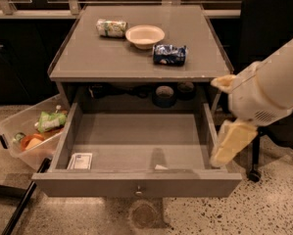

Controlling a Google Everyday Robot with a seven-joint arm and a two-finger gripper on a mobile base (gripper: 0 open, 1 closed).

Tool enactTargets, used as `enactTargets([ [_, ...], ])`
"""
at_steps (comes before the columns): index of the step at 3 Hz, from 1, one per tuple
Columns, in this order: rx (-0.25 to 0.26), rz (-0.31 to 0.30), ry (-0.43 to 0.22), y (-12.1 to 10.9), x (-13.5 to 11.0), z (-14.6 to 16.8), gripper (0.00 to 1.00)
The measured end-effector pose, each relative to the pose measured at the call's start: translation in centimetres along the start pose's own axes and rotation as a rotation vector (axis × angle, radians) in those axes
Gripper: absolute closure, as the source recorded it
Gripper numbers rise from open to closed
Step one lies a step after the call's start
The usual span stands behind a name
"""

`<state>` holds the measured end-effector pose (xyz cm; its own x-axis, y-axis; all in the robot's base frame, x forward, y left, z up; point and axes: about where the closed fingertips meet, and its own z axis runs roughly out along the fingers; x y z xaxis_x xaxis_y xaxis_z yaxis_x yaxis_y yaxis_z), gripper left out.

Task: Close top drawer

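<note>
Plainly the top drawer (136, 182) stands pulled all the way out, its front panel and small knob (139, 190) well clear of the cabinet. The gripper (230, 143) hangs beside the drawer's right wall, near the front corner; it is open.

To shut the drawer well, I'd say the arm should come round in front of the panel and push flat near the knob, square to the slides. A shove at the right corner alone could skew and jam it.

Open floor lies in front. A plastic bin (18, 131) crowds the left side, and a chair (273, 33) sits close behind the arm. A small card (81, 160) lies inside, too low to catch.
</note>
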<state>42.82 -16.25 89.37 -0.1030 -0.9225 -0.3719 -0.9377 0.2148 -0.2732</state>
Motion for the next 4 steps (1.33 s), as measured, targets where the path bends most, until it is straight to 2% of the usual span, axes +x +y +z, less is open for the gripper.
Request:
enactTargets([
  [1, -0.001, -0.012, -0.072, 1.5, -0.7, 5.8, 0.0],
  [2, 0.022, 0.0, -0.116, 1.7, -0.5, 10.6, 0.0],
  [4, 0.027, 0.028, -0.133, 2.5, 0.3, 16.6, 0.0],
])
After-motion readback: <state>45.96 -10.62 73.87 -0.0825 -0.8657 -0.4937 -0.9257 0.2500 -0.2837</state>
